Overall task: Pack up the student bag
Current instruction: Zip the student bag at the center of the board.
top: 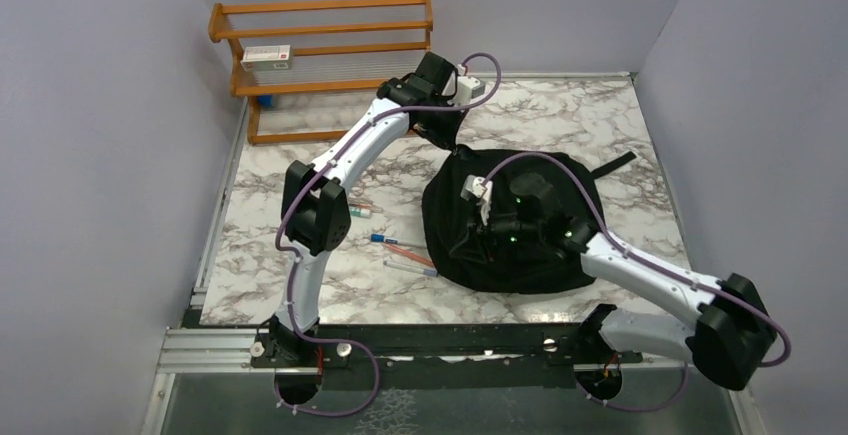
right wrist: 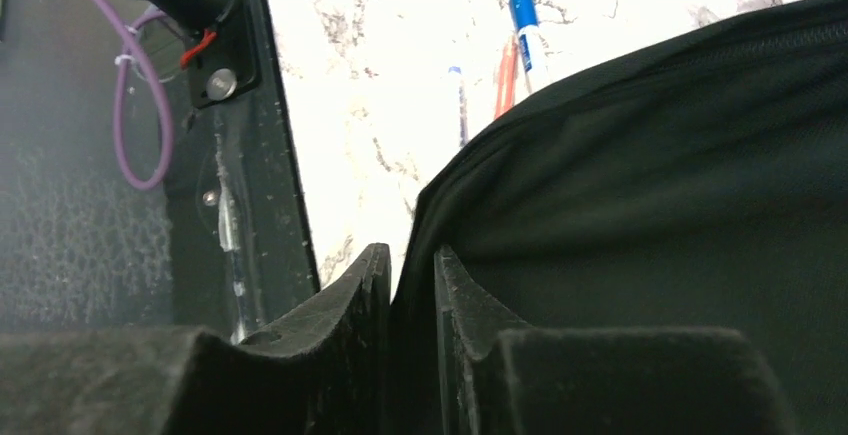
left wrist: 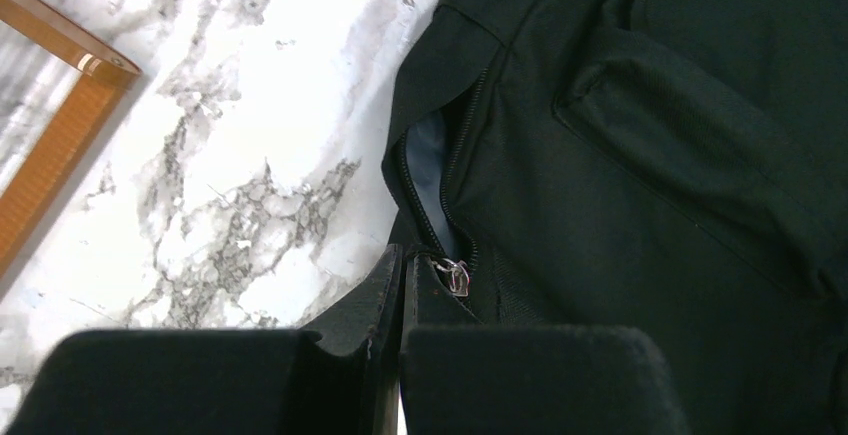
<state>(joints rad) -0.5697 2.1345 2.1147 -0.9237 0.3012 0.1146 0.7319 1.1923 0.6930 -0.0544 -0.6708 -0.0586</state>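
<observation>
Your left pincer (left wrist: 402, 265) is clenched on the large black soft fabric backpack (left wrist: 650, 205), its silver zipper pull (left wrist: 456, 276) just beside; your right pincer (right wrist: 412, 275) is opening above the backpack.

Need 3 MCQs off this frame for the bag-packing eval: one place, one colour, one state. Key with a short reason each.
1. Where do the loose pens lie?
A) on the rack
B) on the table, left of the student bag
C) on top of the bag

2. What colour is the rack?
A) orange-brown
B) white
C) blue

3. The bag's zipper by the left gripper is:
A) fully closed
B) partly open
C) missing

Key:
1 B: in the top view the pens rest on the marble table beside the student bag.
2 A: its rails are orange-brown wood.
3 B: near the left gripper, the zipper gapes and grey lining shows.
</observation>
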